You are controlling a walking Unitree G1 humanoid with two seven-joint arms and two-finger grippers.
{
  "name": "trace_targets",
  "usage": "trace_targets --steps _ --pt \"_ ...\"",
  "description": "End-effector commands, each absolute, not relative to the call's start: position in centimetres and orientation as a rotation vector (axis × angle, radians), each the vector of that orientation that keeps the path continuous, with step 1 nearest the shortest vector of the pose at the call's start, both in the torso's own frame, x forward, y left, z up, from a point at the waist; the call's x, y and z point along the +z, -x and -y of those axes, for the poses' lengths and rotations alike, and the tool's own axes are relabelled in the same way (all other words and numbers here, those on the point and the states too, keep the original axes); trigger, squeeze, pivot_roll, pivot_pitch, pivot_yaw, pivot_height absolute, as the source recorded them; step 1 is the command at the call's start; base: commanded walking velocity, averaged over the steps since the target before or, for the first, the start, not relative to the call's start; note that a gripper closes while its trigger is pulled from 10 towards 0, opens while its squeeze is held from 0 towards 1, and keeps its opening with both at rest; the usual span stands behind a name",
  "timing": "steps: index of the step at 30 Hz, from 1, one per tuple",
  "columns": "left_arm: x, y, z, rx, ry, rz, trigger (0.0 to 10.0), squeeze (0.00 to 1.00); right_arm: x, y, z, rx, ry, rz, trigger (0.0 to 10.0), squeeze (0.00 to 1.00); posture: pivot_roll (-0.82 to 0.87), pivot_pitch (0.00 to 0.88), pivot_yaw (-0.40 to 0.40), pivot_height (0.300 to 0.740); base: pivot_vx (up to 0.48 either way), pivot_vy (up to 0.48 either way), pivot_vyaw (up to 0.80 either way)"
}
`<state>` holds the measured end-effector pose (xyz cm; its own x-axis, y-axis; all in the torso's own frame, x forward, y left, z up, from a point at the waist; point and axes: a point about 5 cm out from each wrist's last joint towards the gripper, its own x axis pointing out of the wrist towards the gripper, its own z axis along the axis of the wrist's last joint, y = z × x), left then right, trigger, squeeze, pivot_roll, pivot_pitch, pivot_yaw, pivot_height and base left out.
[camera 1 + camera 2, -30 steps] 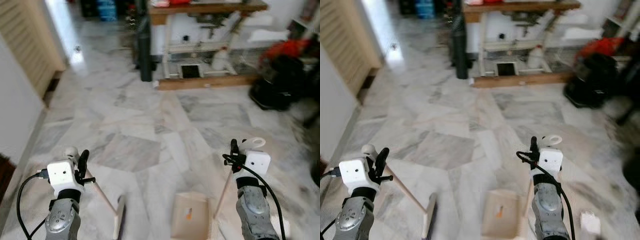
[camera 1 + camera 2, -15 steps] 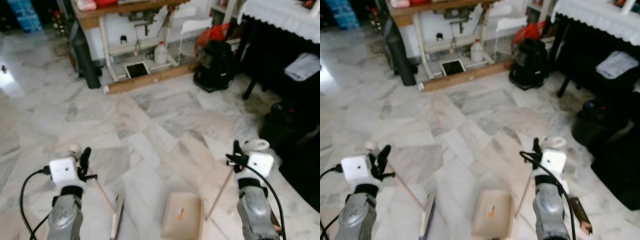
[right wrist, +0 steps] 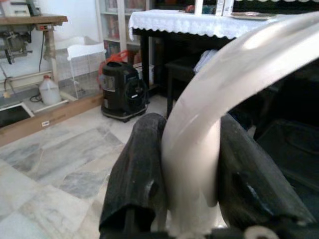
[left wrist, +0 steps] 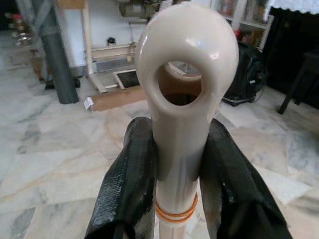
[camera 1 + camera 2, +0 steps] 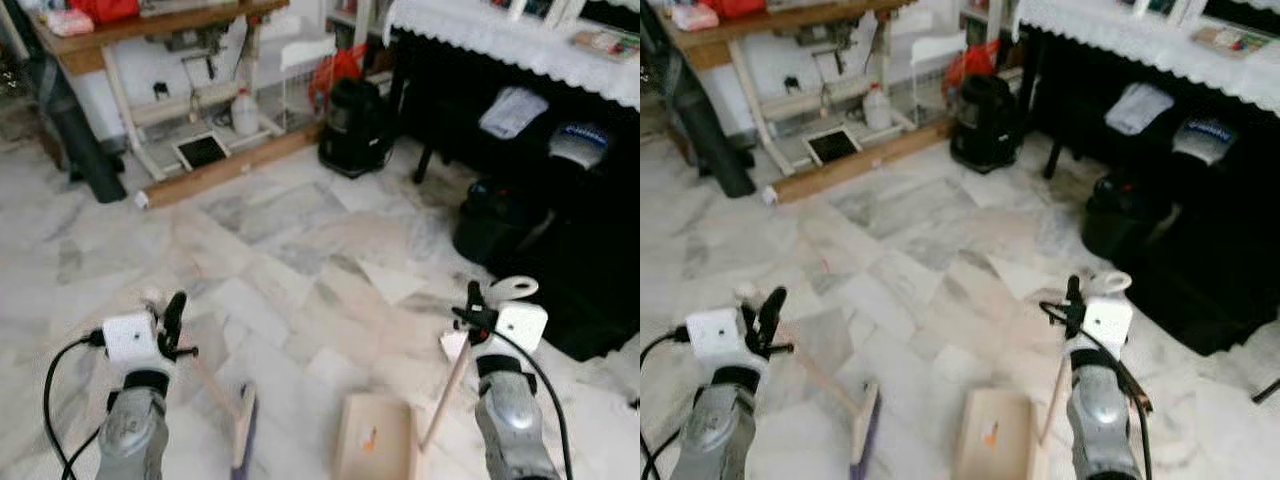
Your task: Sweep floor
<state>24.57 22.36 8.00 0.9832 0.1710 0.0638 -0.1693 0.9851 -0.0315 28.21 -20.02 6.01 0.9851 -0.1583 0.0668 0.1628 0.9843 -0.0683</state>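
My left gripper [image 5: 170, 318] is shut on the cream top of a broom handle [image 4: 182, 129], low on the left. The wooden stick slopes down to the broom head [image 5: 243, 428] on the marble floor [image 5: 270, 250]. On the right, my right gripper [image 5: 478, 315] is shut on the cream looped handle [image 3: 199, 149] of a dustpan. Its stick runs down to the beige dustpan [image 5: 375, 445], which lies flat on the floor between my arms with a small orange scrap [image 5: 370, 437] in it.
A black vacuum cleaner [image 5: 352, 125] stands ahead near a wooden worktable [image 5: 150, 25] with a white jug [image 5: 244, 110] under it. A dark table with a white lace cloth [image 5: 510, 40] and dark bags [image 5: 495, 215] stand to the right. Pale paper pieces [image 5: 393, 282] lie on the floor.
The whole view has swung to the right: the worktable slid left and the cloth-covered table and bags came in. Both grippers keep their hold and the same pose.
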Motion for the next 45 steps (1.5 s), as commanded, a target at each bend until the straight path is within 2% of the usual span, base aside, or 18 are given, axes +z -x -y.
trace_targets --steps 1,15,41,45 --pt "8.38 -24.88 -22.18 0.161 0.021 0.072 10.0 0.0 6.84 -28.52 20.46 -0.176 0.071 0.097 10.0 0.0 -0.03 0.086 0.028 0.74 0.0 0.48 -0.77" --pt "8.43 -24.9 -22.06 0.155 0.022 0.082 10.0 0.0 6.81 -28.47 20.54 -0.178 0.071 0.097 10.0 0.0 -0.03 0.085 0.028 0.74 0.0 0.229 -0.77" --pt "8.66 -24.88 -21.85 0.142 0.026 0.101 10.0 0.0 6.84 -28.42 20.58 -0.174 0.063 0.103 10.0 0.0 -0.03 0.084 0.027 0.74 0.0 0.0 -0.77" --pt "8.64 -24.89 -21.84 0.141 0.025 0.098 10.0 0.0 7.01 -28.4 20.4 -0.164 0.073 0.118 10.0 0.0 -0.03 0.085 0.026 0.74 0.0 0.0 -0.15"
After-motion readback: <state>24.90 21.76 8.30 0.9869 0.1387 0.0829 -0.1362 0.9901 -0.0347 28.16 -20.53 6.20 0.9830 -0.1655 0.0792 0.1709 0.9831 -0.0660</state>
